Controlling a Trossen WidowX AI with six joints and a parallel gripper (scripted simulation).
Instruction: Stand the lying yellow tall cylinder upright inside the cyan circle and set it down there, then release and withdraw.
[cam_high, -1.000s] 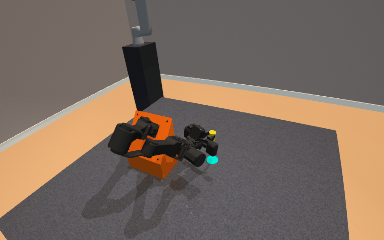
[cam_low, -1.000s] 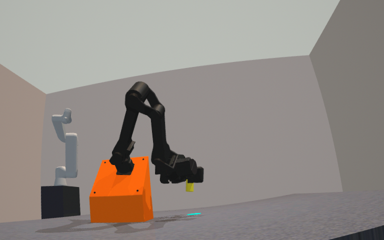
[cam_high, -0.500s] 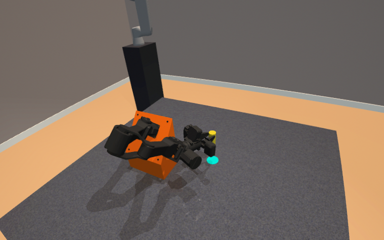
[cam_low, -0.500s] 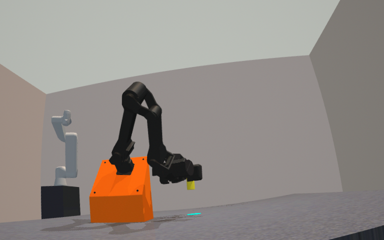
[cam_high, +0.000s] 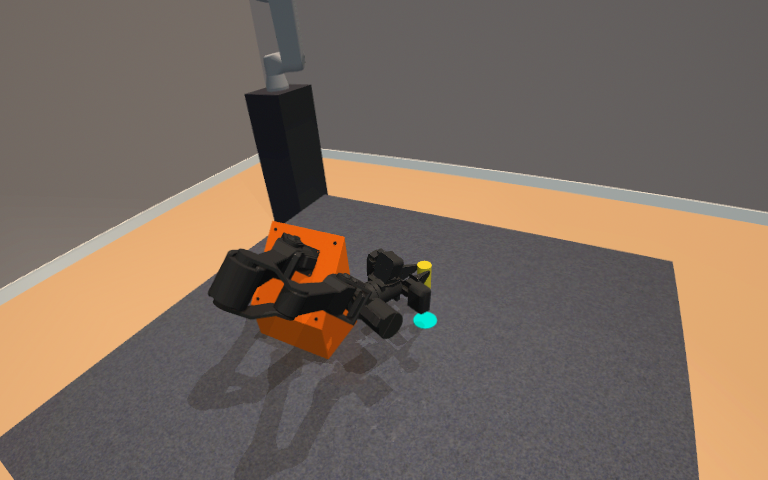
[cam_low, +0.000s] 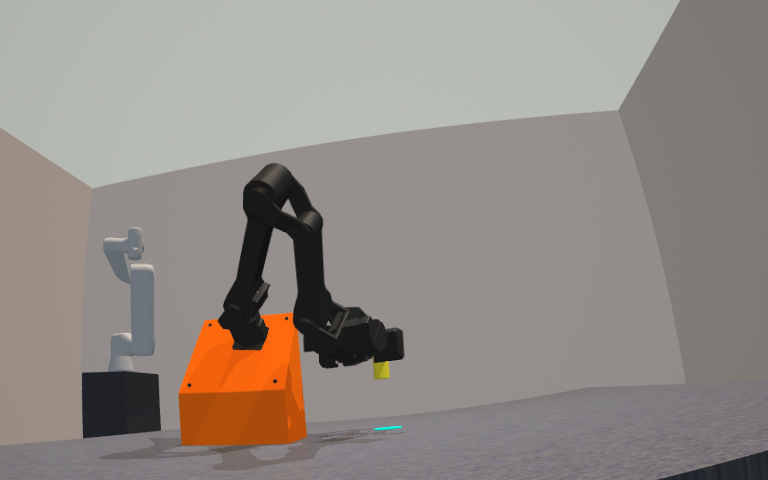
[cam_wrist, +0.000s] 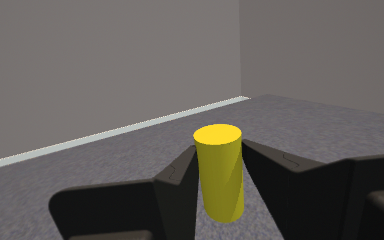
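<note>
Over the speckled grey mat, top view: pincer (cam_high: 423, 285) grips the smooth yellow cylinder (cam_high: 424, 268), nearly upright; flat cyan circle (cam_high: 424, 320) lies just beside it.

Exterior view: cylinder (cam_low: 381, 370) hangs below the matte black pincer (cam_low: 385, 355), well above the thin cyan circle (cam_low: 387, 427); arm stands on an angular orange block (cam_low: 226, 396).

Wrist view: two dark angular fingers clamp the glossy round cylinder (cam_wrist: 220, 172) at mid-height.
</note>
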